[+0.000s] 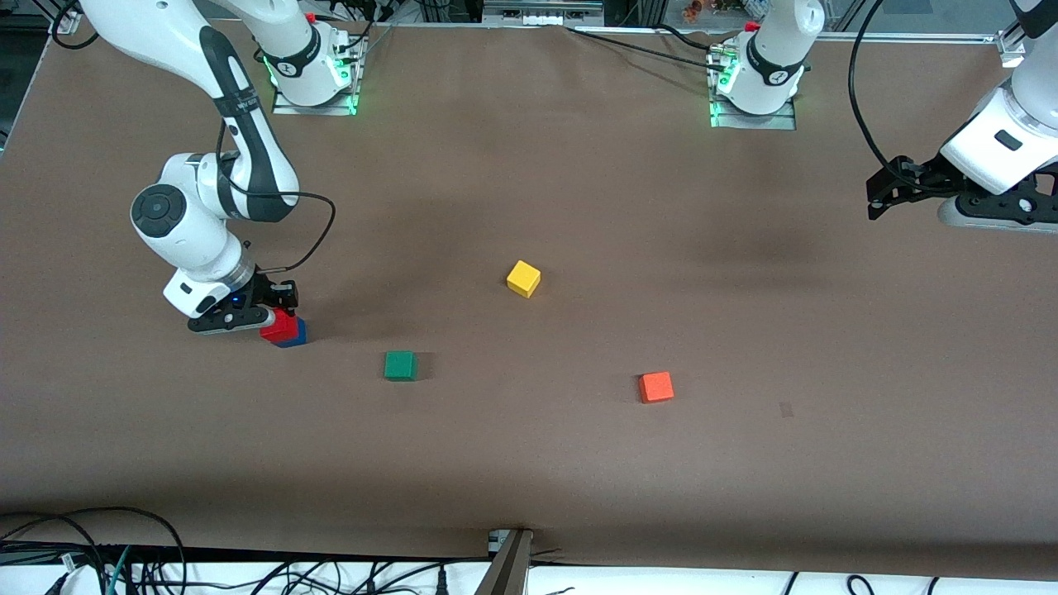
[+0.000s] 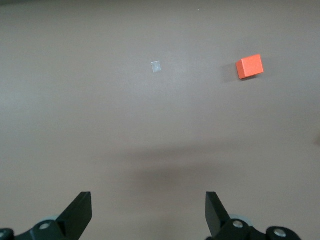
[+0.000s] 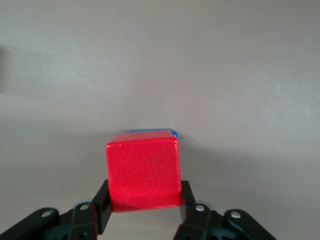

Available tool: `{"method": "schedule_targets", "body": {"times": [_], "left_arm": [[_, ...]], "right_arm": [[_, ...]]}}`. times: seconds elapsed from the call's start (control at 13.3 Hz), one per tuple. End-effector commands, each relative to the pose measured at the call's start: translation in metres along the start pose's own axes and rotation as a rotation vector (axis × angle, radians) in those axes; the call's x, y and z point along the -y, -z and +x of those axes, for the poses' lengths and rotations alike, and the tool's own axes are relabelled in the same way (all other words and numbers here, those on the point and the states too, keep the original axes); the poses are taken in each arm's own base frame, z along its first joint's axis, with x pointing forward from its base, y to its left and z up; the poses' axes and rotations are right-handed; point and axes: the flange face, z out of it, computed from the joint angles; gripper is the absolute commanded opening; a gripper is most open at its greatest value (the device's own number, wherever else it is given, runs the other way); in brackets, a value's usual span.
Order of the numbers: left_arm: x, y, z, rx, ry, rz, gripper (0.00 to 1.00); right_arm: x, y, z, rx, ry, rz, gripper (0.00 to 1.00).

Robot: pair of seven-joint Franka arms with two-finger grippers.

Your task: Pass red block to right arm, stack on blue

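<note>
The red block sits on top of the blue cube near the right arm's end of the table. My right gripper is low over the stack and opening around the red block. In the right wrist view the red block fills the space between the black fingers. Only a thin strip of the blue cube shows under it. My left gripper waits open and empty above the left arm's end of the table. It holds nothing in the left wrist view.
A green cube, a yellow cube and an orange cube lie apart on the brown table. The orange cube also shows in the left wrist view. A small pale mark lies on the table near it.
</note>
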Motion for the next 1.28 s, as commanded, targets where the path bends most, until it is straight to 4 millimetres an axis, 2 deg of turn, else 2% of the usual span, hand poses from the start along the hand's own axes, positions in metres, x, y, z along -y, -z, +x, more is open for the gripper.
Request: {"method": "schedule_targets", "body": {"times": [0.0, 0.23, 0.45, 0.83, 1.05, 1.2], "left_arm": [[-0.005, 0.007, 0.003, -0.007, -0.004, -0.014, 1.0], [-0.009, 0.009, 0.005, -0.012, -0.011, -0.013, 1.0], [-0.01, 0.008, 0.006, -0.011, -0.013, -0.014, 1.0], [-0.01, 0.008, 0.006, -0.009, -0.015, -0.008, 1.0], [-0.013, 0.011, 0.002, 0.012, -0.021, -0.003, 1.0], [-0.014, 0.014, 0.003, 0.008, -0.025, -0.001, 1.0]], "right_arm": [[0.0, 0.001, 0.007, -0.016, 0.003, -0.015, 1.0], [-0.012, 0.023, 0.019, -0.024, -0.009, -0.014, 1.0], [-0.012, 0.061, 0.041, 0.063, -0.008, 0.009, 1.0], [-0.018, 0.147, 0.066, 0.21, -0.022, 0.04, 1.0], [-0.024, 0.209, 0.062, 0.273, -0.028, 0.061, 1.0], [-0.03, 0.247, 0.047, 0.281, -0.016, 0.046, 1.0]]}}
